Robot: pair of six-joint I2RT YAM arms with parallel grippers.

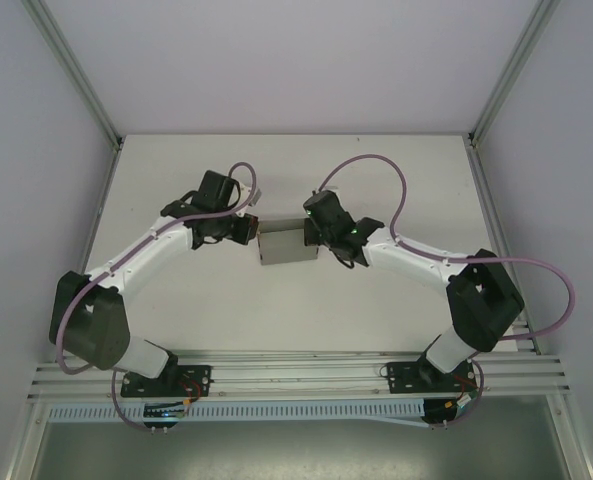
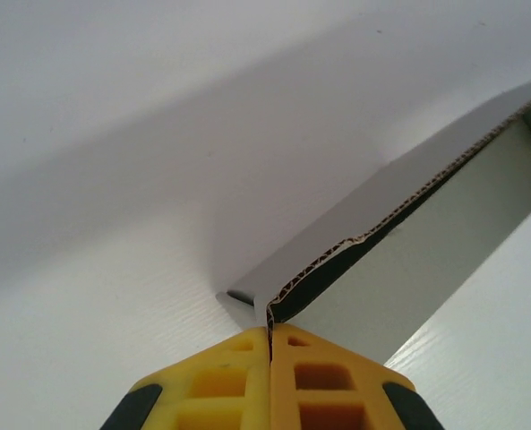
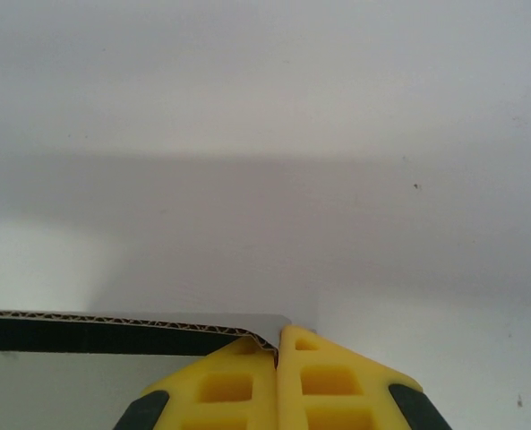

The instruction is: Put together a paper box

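The box [image 1: 288, 245] is held above the middle of the table [image 1: 276, 330], a grey card piece with its long side running 9 to 3 o'clock. The left gripper [image 1: 253, 232] has it at the 9 o'clock end and the right gripper [image 1: 314, 236] at the 3 o'clock end.

In the left wrist view the left gripper [image 2: 270, 336] is pressed shut on a corner of the box [image 2: 408, 251]; the corrugated edge runs straight into the seam between the yellow fingers. A dark gap shows between two card layers just past the pinch. In the right wrist view the right gripper [image 3: 278, 345] is likewise clamped on the card edge of the box [image 3: 86, 381], at its far corner.

The step looks like opening or squaring the card while both ends are held. Doing it well probably means keeping both pinches firm and moving the arms together. Easing the ends toward each other should let the layers bow apart. Pulling outward risks tearing thin card or slipping off such shallow bites. The corners should stay level with each other, so that nothing twists.
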